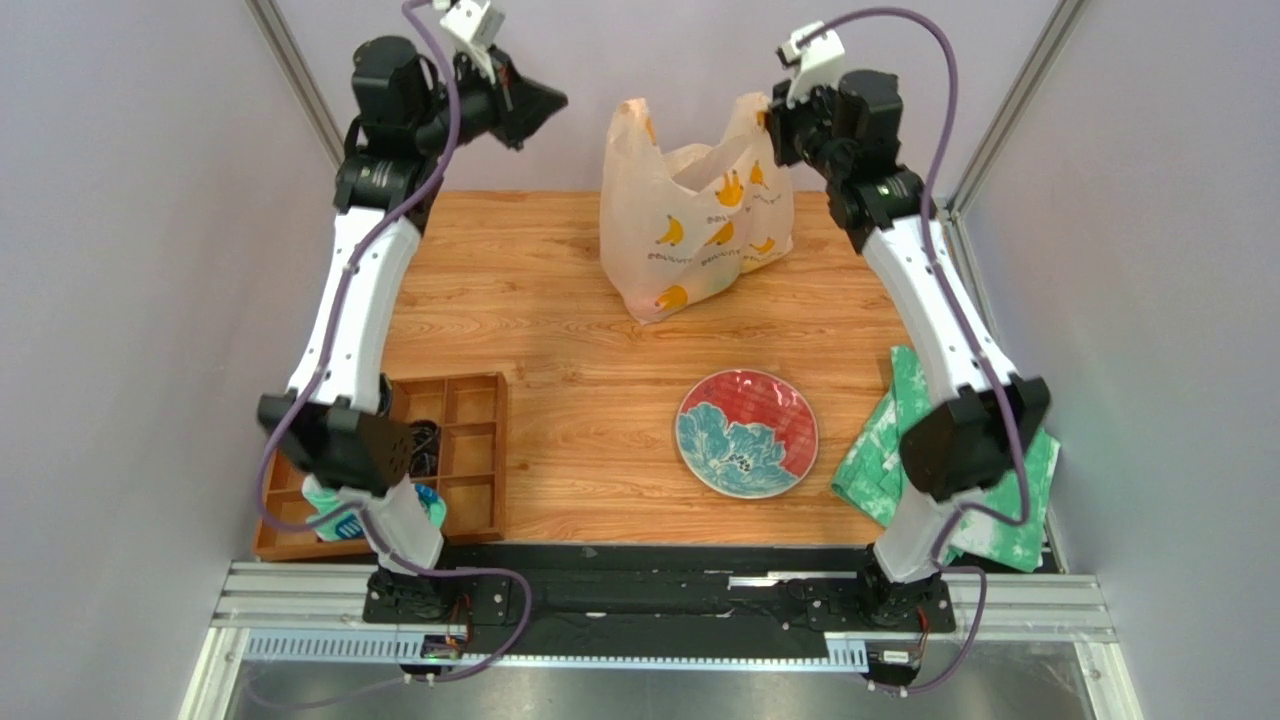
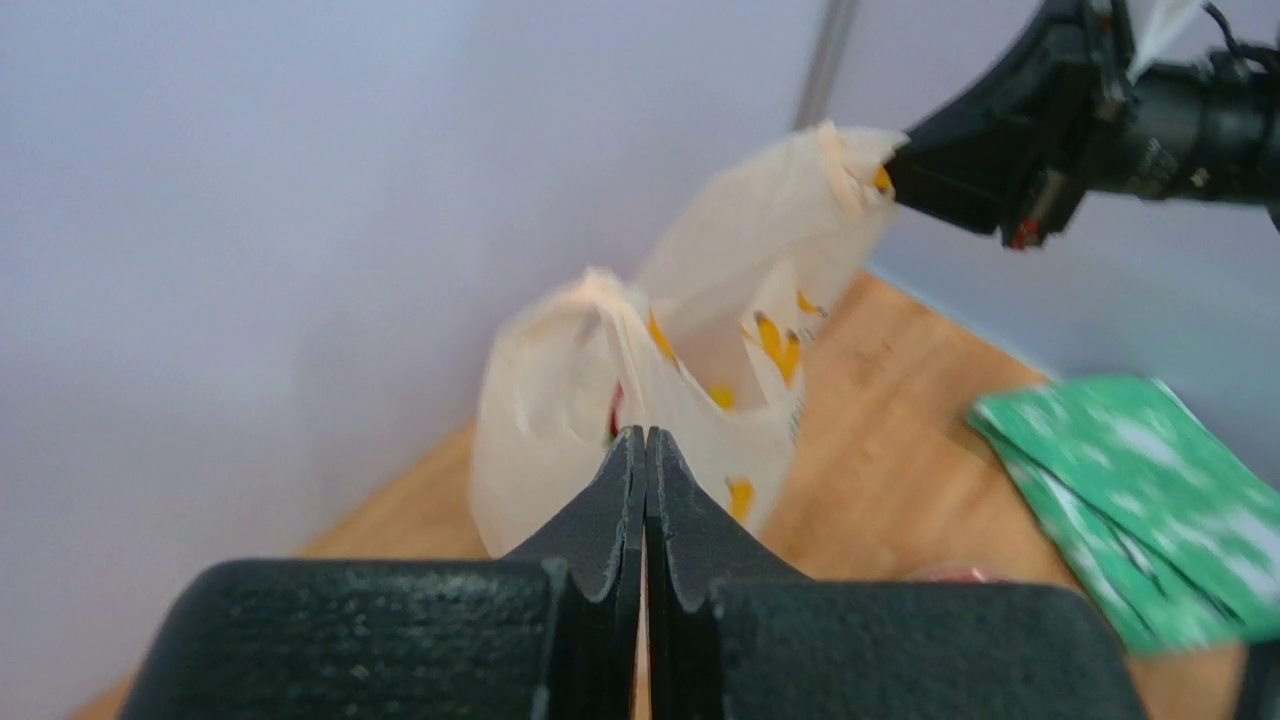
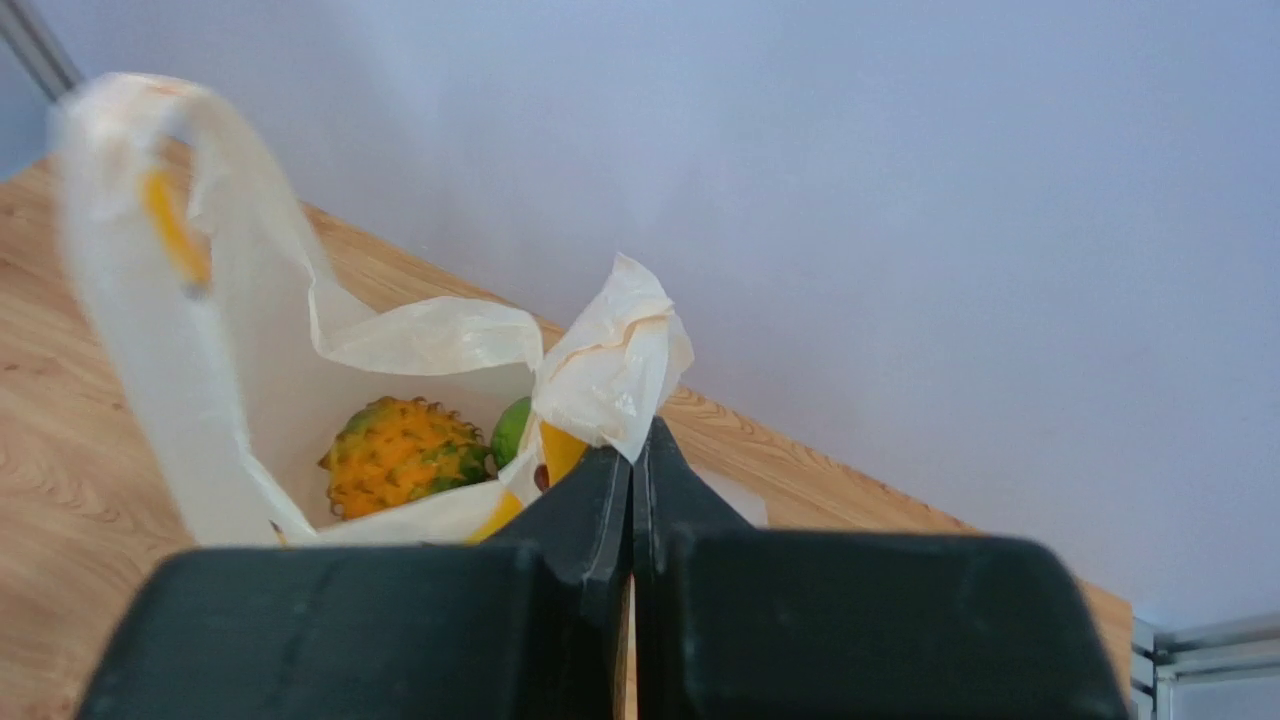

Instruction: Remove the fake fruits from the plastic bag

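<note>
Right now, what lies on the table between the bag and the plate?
Nothing: in the top view, only the bare table shows between the bag and the plate.

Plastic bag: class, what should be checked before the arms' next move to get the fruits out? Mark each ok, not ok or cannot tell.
1. Right gripper pinches a handle of the plastic bag: ok.
2. Bag mouth open: ok.
3. A fruit in sight, the bumpy yellow-green fruit: ok.
4. Left gripper open to grasp: not ok, shut and empty.
5. Number of fruits inside known: cannot tell.
6. Drop spot, floral plate, bare: ok.
</note>
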Motion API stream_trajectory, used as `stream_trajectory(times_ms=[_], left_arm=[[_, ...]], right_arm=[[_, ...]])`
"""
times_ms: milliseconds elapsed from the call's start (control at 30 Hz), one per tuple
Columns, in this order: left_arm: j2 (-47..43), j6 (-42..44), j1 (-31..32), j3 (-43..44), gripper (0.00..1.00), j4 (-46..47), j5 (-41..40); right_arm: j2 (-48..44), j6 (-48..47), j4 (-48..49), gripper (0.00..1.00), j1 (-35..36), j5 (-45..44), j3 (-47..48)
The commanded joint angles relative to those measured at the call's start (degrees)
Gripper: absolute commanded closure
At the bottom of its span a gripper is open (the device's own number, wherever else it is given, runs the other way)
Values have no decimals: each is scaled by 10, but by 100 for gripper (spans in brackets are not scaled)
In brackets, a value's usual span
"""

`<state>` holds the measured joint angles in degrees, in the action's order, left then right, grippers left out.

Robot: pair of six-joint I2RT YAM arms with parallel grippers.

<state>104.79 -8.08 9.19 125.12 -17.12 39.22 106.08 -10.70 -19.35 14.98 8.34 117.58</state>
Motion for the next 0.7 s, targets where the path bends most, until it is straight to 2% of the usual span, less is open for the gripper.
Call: stream_trajectory(times_ms=[0, 100, 133, 167, 200, 233, 333, 400, 433, 667], left_arm=[[-197, 38, 18, -254, 100, -18, 62], [-267, 54, 42, -392, 100, -22, 46], [-277, 59, 50, -412, 74, -23, 34], [-283, 64, 62, -425, 60, -24, 22], [-288, 80, 91, -438, 53, -21, 8], [-287, 92, 105, -438, 38, -18, -16], [-255, 102, 144, -409, 18, -3, -47], [-220, 104, 163, -368, 15, -3, -67], [-207, 106, 166, -355, 6, -4, -79], [-123, 114, 183, -276, 3, 9, -98]], right_arm=[[-180, -44, 32, 100, 6, 49, -216], [-253, -35, -4, 100, 6, 43, -371], [-268, -29, -8, 100, 6, 39, -401], [-279, -16, -9, 100, 6, 30, -425], [-300, -10, -9, 100, 6, 26, -463], [-307, -4, -9, 100, 6, 25, -473], [-316, 16, -23, 100, 5, 33, -476], [-316, 21, -29, 100, 6, 40, -469], [-316, 21, -30, 100, 6, 41, -465], [-328, 30, -21, 100, 4, 34, -461]])
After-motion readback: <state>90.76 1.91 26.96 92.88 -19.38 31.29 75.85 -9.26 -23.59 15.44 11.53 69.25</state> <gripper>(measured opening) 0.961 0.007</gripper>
